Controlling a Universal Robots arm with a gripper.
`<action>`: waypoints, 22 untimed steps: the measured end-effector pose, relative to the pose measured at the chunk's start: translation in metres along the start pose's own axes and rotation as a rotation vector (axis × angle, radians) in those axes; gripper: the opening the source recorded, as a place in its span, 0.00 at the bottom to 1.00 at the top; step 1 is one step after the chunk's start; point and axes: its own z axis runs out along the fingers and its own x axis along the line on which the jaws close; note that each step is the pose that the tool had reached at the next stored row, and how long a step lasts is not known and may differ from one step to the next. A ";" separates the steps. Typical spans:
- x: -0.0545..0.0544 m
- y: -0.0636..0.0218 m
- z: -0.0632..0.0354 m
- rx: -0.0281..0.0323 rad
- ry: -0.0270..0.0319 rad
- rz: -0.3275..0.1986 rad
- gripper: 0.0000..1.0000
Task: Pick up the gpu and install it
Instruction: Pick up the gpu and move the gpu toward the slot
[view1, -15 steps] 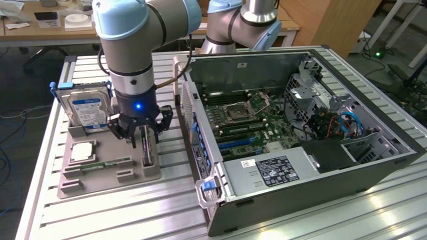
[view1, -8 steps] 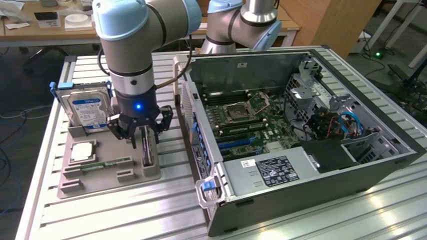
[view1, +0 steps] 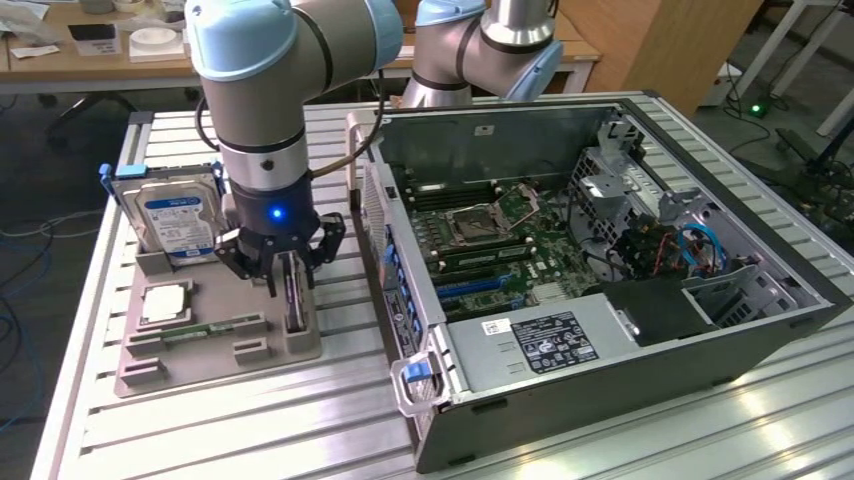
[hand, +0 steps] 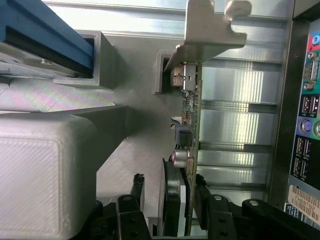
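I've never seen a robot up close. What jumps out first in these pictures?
The big grey-and-blue robot arm on the exterior view's left, its black gripper lowered with open fingers straddling a thin flat gpu card standing on edge in a grey plastic holder. On the exterior view's right lies an open black computer case, its green motherboard exposed.

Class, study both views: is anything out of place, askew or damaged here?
Nothing stands out. The gpu stands on edge in the grey holder, the open end effector straddling it. The hard drive stands squarely in its slot, and the opened computer case shows no damage.
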 end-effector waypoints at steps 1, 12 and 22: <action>0.000 0.0000 0.0000 0.0000 0.0000 0.000 0.51; 0.000 0.0000 0.0003 0.0004 0.0005 0.016 0.42; 0.000 0.0000 0.0003 0.0008 0.0006 0.018 0.40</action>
